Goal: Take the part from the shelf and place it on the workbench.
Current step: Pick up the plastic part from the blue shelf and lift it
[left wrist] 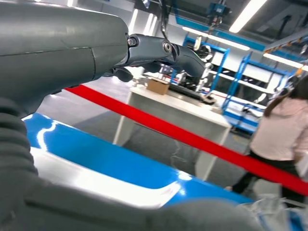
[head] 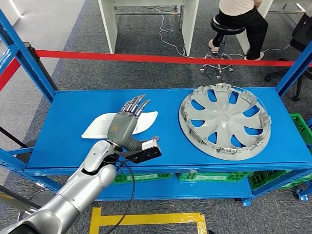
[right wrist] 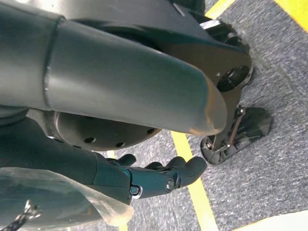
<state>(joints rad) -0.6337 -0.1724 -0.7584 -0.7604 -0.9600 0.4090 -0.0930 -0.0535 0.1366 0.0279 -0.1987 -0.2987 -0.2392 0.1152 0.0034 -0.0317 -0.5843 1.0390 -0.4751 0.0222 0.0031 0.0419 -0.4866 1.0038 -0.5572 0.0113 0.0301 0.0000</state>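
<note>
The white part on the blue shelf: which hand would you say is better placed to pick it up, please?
Left, probably: the left hand hovers open directly over the white part, while the right hand hangs down by the floor.

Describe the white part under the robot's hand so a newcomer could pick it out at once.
Start at the blue shelf in front of the red barrier tape. On its top level, left of the big grey wheel cover, lies a flat white part, with the left hand stretched over its middle. It is the smaller of the two pieces, plain white and elongated, whereas the wheel cover is round, grey and spoked.
</note>
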